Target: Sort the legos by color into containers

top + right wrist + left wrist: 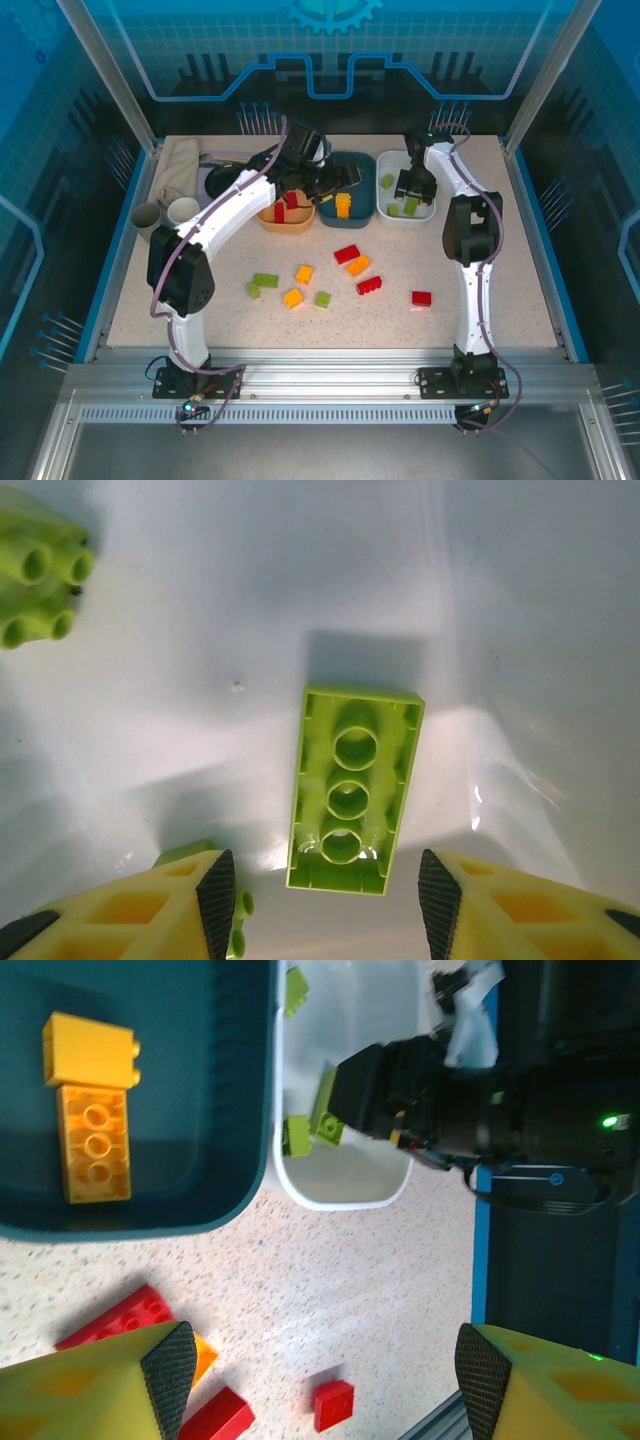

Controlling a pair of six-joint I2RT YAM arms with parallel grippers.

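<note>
**Green brick lies in the white tub; right hand ready to lift away**

The right hand (328,898) stands narrowly open and holds nothing. A green brick (350,780) lies hollow side up on the tub floor directly between its fingers (215,895), touching neither. The drop looks done, so the step in hand is probably the withdrawal.

To do it well, keep the jaws as they are and rise straight up. Any sideways drift could nudge this brick, or the small green piece (235,925) just beside one finger. Clear the rim before swinging towards the loose bricks, and watch the other arm, which works close alongside.

Around the hand is the white tub (520,630), holding green only. Besides the brick under the jaws there is a studded green brick (40,590) further out and to one side.

The left hand (325,1370) is wide open and empty, hovering high over the teal tub. In that tub (200,1110) are two yellow bricks (92,1145) lying touching each other. Past that, on the side away from the right hand, the orange tub (285,225) holds red bricks (290,200).

Near the teal tub, red bricks (330,1405) wait unsorted on the counter, with green and yellow ones further off.
</note>
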